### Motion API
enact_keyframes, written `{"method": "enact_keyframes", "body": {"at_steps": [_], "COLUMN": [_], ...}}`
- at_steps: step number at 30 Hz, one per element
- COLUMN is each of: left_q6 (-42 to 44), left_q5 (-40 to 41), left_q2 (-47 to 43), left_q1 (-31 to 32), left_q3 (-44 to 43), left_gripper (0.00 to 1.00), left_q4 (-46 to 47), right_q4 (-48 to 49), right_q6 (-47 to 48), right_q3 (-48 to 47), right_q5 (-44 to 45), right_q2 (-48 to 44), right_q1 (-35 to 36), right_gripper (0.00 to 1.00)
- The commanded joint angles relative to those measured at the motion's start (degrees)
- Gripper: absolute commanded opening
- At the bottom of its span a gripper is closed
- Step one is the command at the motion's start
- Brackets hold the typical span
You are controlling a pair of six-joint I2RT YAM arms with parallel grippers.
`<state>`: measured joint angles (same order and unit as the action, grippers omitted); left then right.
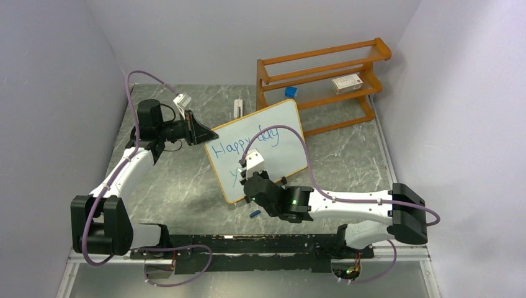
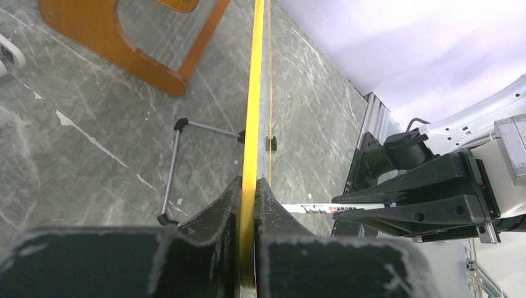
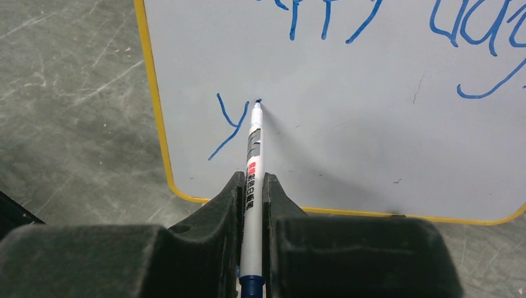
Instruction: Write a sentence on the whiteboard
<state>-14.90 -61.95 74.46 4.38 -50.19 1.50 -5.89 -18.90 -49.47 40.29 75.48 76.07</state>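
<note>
The whiteboard point(image 1: 286, 156) stands tilted on the table, propped on its wire leg point(image 2: 171, 180). My left gripper point(image 1: 208, 135) is shut on its left edge; in the left wrist view the yellow frame point(image 2: 254, 93) runs between the jaws of that gripper point(image 2: 254, 186). The sentence point(image 1: 245, 144) reads "Happy day" in blue, with a "y" point(image 3: 226, 124) started below it. My right gripper point(image 3: 251, 180) is shut on a white marker point(image 3: 252, 152), whose tip touches the board just right of the "y". That marker point(image 2: 316, 208) also shows in the left wrist view.
An orange wooden shelf rack point(image 1: 322, 74) stands behind the board, with a white box point(image 1: 346, 82) on it and a blue item point(image 1: 290, 92) at its left end. A white object point(image 1: 239, 107) lies behind the board. A small blue cap point(image 1: 254, 214) lies near the right arm. Walls close in on both sides.
</note>
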Motion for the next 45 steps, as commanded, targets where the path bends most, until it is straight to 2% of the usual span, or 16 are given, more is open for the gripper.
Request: {"method": "enact_keyframes", "body": {"at_steps": [1, 12, 21, 45], "left_q6": [1.4, 1.4, 1.5, 1.6], "left_q5": [1.9, 1.8, 1.8, 1.8], "left_q2": [0.5, 0.6, 0.5, 0.5], "left_q1": [1.2, 1.2, 1.2, 1.2], "left_q3": [1.2, 1.2, 1.2, 1.1], "left_gripper": [0.05, 0.05, 0.05, 0.05], "left_q4": [-1.9, -1.9, -1.9, -1.9], "right_q4": [-0.4, -5.0, -7.9, -1.4], "right_q6": [-1.2, -3.2, -3.9, -1.7], "right_q3": [0.4, 1.0, 0.4, -0.2], "right_q5": [-0.5, -2.2, 1.6, 4.1], "right_q2": [0.3, 0.6, 0.5, -1.0], "right_q1": [-0.2, -0.2, -0.5, -1.5], "right_gripper": [0.0, 0.0, 0.0, 0.0]}}
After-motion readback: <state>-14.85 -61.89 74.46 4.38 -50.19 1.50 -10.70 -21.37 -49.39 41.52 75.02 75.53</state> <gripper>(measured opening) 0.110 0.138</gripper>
